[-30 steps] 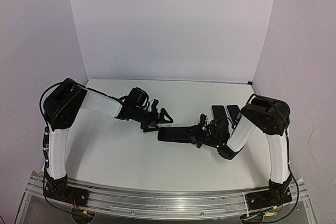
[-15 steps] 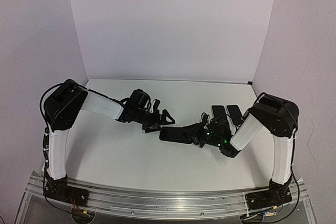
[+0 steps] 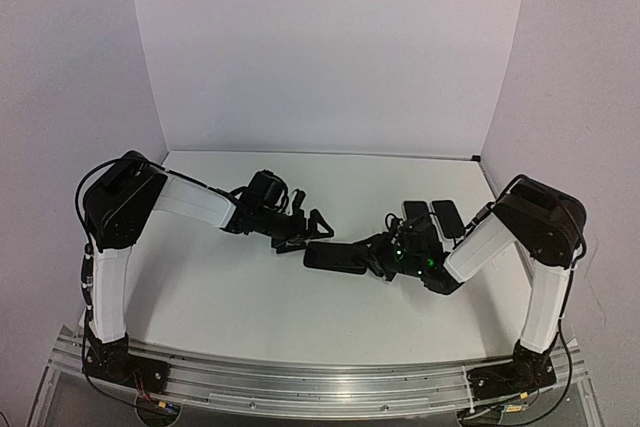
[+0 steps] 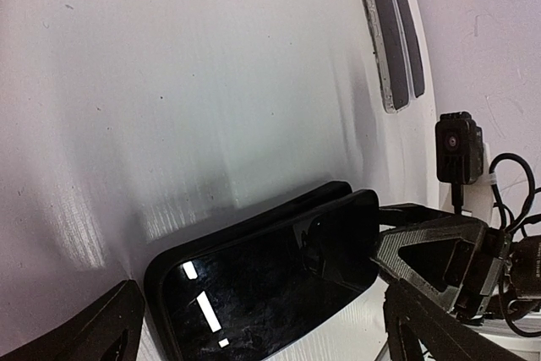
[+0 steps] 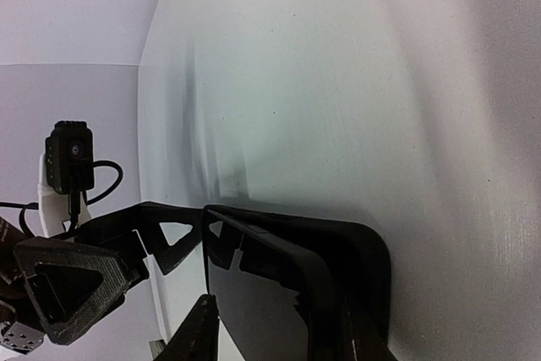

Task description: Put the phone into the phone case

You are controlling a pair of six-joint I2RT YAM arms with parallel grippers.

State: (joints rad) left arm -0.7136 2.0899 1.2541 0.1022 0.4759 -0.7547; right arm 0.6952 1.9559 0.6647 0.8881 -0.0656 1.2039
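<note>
The black phone (image 3: 338, 257) (image 4: 279, 281) lies glossy screen up on the black phone case (image 3: 322, 247) (image 4: 245, 224) in mid-table. Its left end sits inside the case's rim, and its right end rides a little above the rim. My left gripper (image 3: 308, 231) (image 4: 258, 314) stands wide open just left of the case's left end, touching nothing. My right gripper (image 3: 384, 256) (image 5: 275, 327) is at the phone's right end, jaws parted, one finger (image 5: 196, 334) just off the screen. The other finger is mostly hidden behind the phone (image 5: 262, 310) and case (image 5: 363, 251).
Two more flat phone-like slabs (image 3: 431, 215) (image 4: 393, 40) lie side by side at the back right, close behind my right wrist. White walls enclose the table at the back and both sides.
My right gripper has opened and loosened from the phone's right end, while its elbow swung out to the right. The left gripper crept slightly right towards the case and stayed wide open.
</note>
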